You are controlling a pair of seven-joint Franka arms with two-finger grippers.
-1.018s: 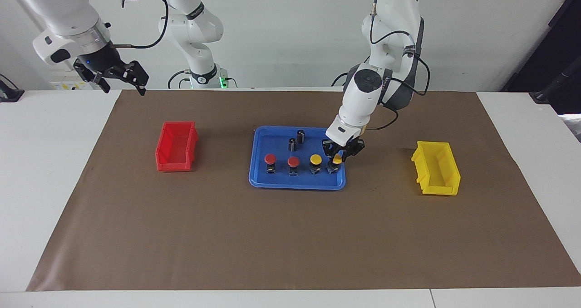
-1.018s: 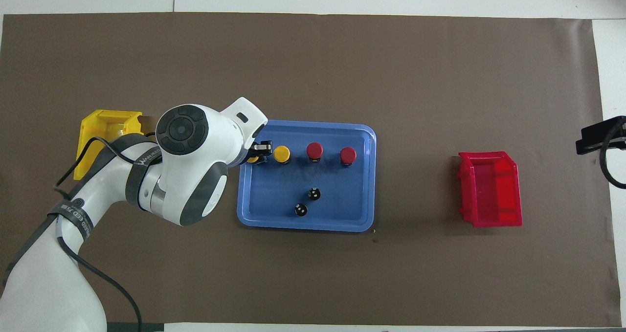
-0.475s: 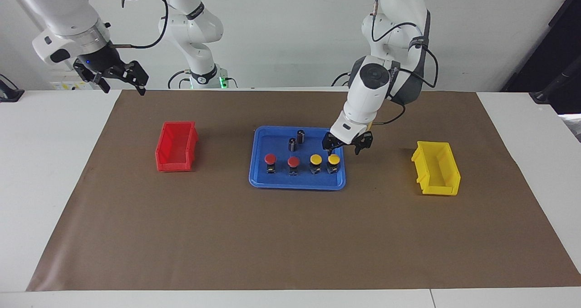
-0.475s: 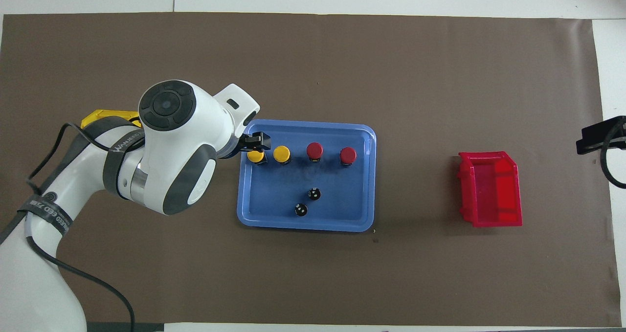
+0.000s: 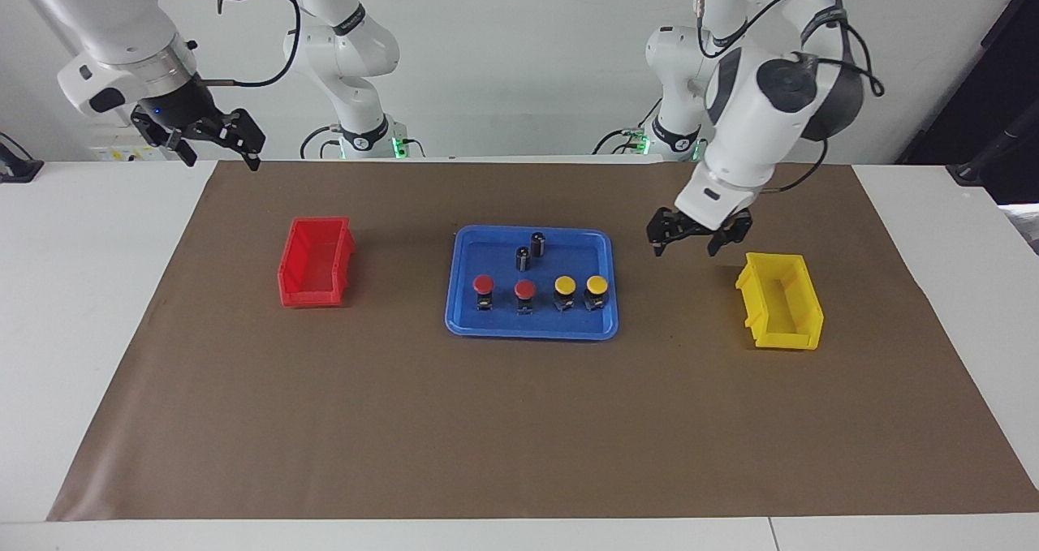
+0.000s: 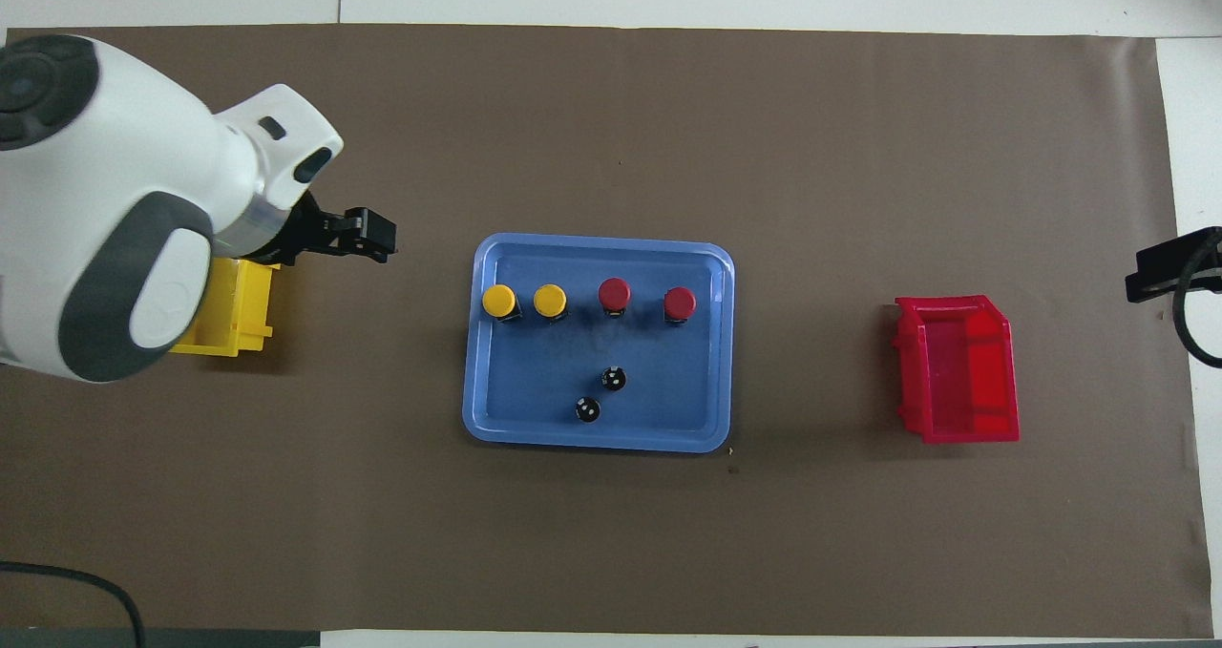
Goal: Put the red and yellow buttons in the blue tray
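Note:
The blue tray (image 5: 532,333) lies mid-table on the brown mat, also in the overhead view (image 6: 535,381). Four buttons stand upright in a row in it: two red buttons (image 5: 483,284) (image 5: 524,290) and two yellow buttons (image 5: 565,285) (image 5: 597,284); from overhead the yellow ones (image 6: 499,300) (image 6: 550,300) and the red ones (image 6: 614,294) (image 6: 680,302) also show. My left gripper (image 5: 696,243) is open and empty, up over the mat between the tray and the yellow bin; it also shows overhead (image 6: 377,235). My right gripper (image 5: 221,157) is open and empty and waits above the table's edge at the right arm's end.
Two dark capless cylinders (image 5: 523,257) (image 5: 537,243) stand in the tray nearer to the robots than the buttons. A red bin (image 5: 316,260) sits toward the right arm's end. A yellow bin (image 5: 781,299) sits toward the left arm's end, partly hidden overhead (image 6: 234,314) by the left arm.
My left gripper, down around the end yellow button a second ago, has lifted off it and swung away toward the yellow bin. The button stays standing in the tray. The right arm has not moved.

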